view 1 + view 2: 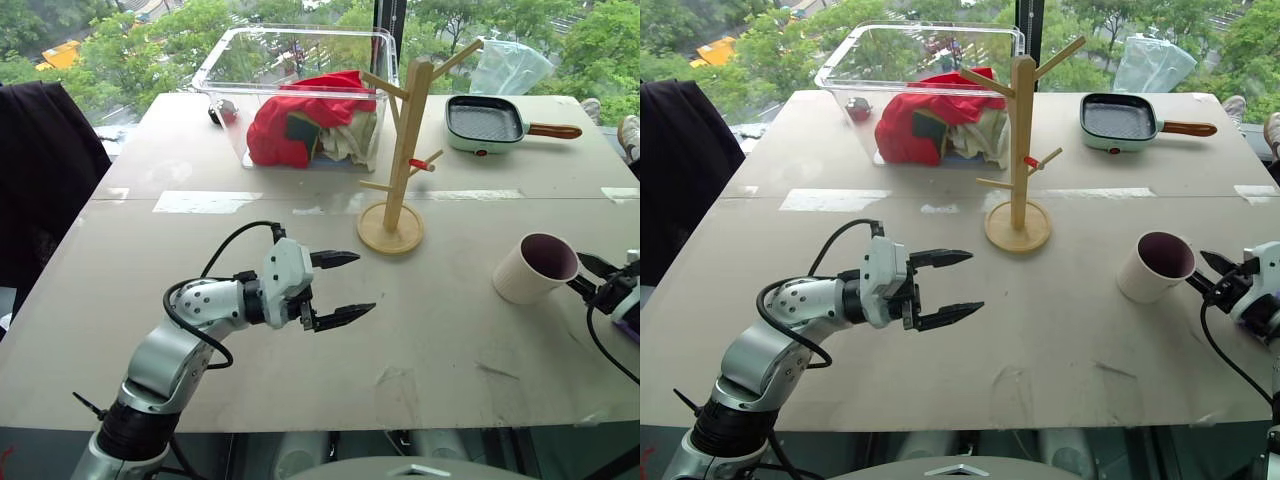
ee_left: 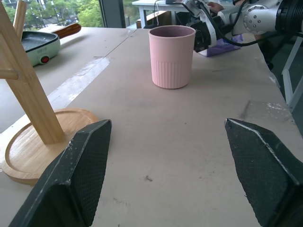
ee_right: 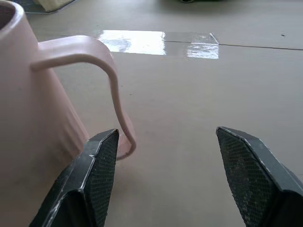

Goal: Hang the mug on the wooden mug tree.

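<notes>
The mug point(image 1: 535, 267) is standing upright, well to the right of the wooden mug tree point(image 1: 403, 150), its handle pointing at the right gripper point(image 3: 163, 156). That gripper is moving just beside the handle, jaws spread and empty, one finger nearly touching it. The left gripper point(image 1: 342, 288), also spread and empty, is hovering on the tree's other side, farther from the mug.

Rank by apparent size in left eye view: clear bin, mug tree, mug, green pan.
1. clear bin
2. wooden mug tree
3. mug and green pan: look about alike; the mug sits nearer the camera, so unranked.
</notes>
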Controlling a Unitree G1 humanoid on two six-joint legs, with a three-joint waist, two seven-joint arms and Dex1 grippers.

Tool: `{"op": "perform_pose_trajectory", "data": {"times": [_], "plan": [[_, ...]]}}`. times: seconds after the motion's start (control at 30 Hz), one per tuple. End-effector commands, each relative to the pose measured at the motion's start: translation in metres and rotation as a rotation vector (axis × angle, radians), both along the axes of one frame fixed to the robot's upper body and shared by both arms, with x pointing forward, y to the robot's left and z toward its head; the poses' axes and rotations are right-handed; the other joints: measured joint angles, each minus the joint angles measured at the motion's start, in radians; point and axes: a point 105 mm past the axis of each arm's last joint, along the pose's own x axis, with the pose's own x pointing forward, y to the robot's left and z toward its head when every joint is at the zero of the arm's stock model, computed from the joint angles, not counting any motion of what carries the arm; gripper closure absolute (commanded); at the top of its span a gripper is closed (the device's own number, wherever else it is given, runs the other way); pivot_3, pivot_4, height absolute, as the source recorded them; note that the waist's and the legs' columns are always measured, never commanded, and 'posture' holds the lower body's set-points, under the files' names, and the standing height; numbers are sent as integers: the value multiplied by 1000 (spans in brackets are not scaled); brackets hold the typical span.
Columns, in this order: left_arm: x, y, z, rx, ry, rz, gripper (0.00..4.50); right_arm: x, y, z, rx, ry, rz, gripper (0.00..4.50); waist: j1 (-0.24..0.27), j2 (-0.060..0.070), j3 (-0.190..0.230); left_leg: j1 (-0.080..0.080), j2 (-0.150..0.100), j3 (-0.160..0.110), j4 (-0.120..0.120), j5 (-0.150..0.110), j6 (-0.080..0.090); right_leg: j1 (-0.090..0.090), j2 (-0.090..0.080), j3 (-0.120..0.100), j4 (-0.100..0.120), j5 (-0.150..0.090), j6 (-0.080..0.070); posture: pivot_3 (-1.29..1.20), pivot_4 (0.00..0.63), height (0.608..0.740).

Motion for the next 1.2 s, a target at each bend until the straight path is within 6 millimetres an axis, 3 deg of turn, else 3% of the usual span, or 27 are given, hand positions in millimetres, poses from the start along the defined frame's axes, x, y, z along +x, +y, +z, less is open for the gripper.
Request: {"op": "perform_pose_trajectory", "data": {"times": [0.03,0.17,0.27,0.47,0.83,1.03,1.2], "plan": [[-3,0,8,-4,-54,4,576,7,11,2,-17,-29,60,1210,0,0,0,0,0,0,0,0,0,0,0,0,0,0,0,0,150,740],[-3,1,7,-3,-57,10,576,13,17,2,-14,-41,89,1210,1,0,0,0,0,0,0,0,0,0,0,0,0,0,0,0,150,740],[-3,2,7,0,-58,13,576,15,19,4,-14,-51,111,1851,1,0,0,0,0,0,0,0,0,0,-1,0,0,0,0,0,150,740],[-3,2,7,1,-59,16,576,15,25,7,-11,-67,151,4404,1,0,0,0,1,0,0,0,0,0,-1,0,0,0,0,0,150,740],[-2,1,5,4,-58,12,576,11,31,9,-6,-97,144,4464,1,0,0,0,1,0,0,0,0,0,-1,0,0,0,0,0,150,740],[-2,0,8,-20,-58,14,576,8,43,28,-23,-164,149,4464,1,0,0,0,1,0,0,0,0,0,-1,0,0,0,0,0,150,740],[4,6,16,-148,-25,103,576,8,65,47,-119,-83,249,4464,1,2,1,0,1,0,0,0,0,0,-1,0,0,0,0,0,150,740]]}}
